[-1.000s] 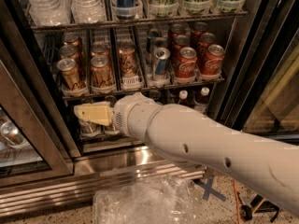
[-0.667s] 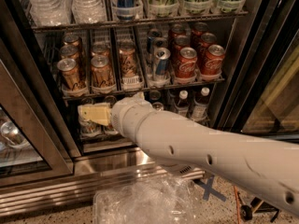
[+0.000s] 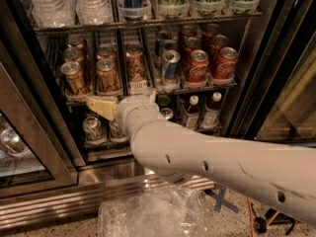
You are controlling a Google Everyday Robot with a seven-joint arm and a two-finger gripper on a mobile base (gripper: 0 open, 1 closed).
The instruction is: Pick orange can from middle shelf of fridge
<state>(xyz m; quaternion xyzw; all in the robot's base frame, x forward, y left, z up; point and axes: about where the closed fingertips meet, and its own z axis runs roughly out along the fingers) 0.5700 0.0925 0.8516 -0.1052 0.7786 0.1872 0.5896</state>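
Observation:
Several orange cans stand in the left lanes of the middle shelf of the fridge; the front ones are at the left, the centre and the right. My gripper is at the shelf's front edge, just below these cans and touching none. It is open and empty: one cream finger shows below the centre can and the tip of the other shows right of the third lane. My white arm crosses the lower half of the view and hides part of the rack below.
Red cola cans and a blue-and-silver can fill the shelf's right lanes. Small dark cans and bottles stand on the rack below. Clear bottles sit above. An open glass door is at the right; a clear plastic bag lies on the floor.
The gripper has moved a little further in, without rising, towards the front edge of the middle shelf. The cans have not moved.

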